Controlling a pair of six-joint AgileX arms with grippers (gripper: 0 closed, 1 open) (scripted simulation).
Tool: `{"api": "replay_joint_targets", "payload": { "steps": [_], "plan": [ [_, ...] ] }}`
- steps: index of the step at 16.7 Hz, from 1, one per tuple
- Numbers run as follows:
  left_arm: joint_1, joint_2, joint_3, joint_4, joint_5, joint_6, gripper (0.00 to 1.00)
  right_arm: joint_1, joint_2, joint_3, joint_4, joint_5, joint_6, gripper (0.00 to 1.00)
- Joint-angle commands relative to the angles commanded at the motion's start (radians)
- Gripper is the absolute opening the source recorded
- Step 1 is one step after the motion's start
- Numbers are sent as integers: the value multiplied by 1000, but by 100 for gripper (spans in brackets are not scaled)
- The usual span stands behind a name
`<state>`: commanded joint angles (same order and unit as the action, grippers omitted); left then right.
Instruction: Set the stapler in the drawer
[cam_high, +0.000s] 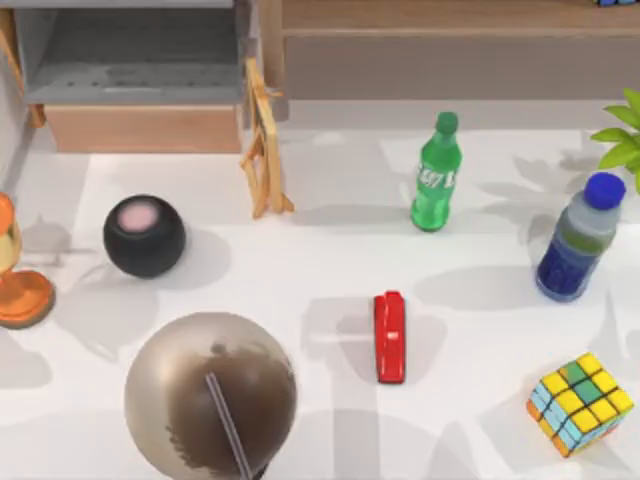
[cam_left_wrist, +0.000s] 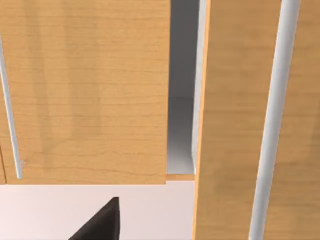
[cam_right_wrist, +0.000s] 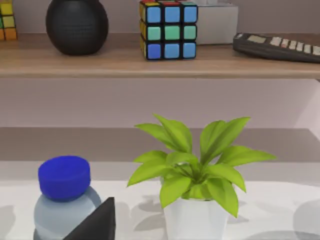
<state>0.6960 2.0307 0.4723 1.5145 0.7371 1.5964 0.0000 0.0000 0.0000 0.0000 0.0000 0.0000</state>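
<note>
Top view: glossy red bar-shaped stapler (cam_high: 390, 337) lies flat on the white table (cam_high: 330, 260), front of centre, bare surface all around it. Open drawer with grey interior and light-brown wooden front (cam_high: 140, 80) sits at the far left, well apart. Green plastic bottle (cam_high: 435, 175) carries a green label, white lettering unreadable. Blue-capped bottle (cam_high: 575, 240) and multicoloured cube (cam_high: 580, 403) stand to the right. Black sphere (cam_high: 144, 236) stands left. Grippers' finger state: cannot tell.
</note>
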Motion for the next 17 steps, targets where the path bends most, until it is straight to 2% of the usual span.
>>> {"api": "replay_joint_targets", "payload": {
  "steps": [3,9,13,17],
  "plan": [
    [35,-16,-44,25,35,2,100,0,0,0,0,0,0,100],
    [46,-37,-29,12,23,-14,100,0,0,0,0,0,0,100],
    [88,-160,60,-91,-42,-128,100,0,0,0,0,0,0,100],
    [27,-269,224,-323,-135,-344,100,0,0,0,0,0,0,100]
  ]
}}
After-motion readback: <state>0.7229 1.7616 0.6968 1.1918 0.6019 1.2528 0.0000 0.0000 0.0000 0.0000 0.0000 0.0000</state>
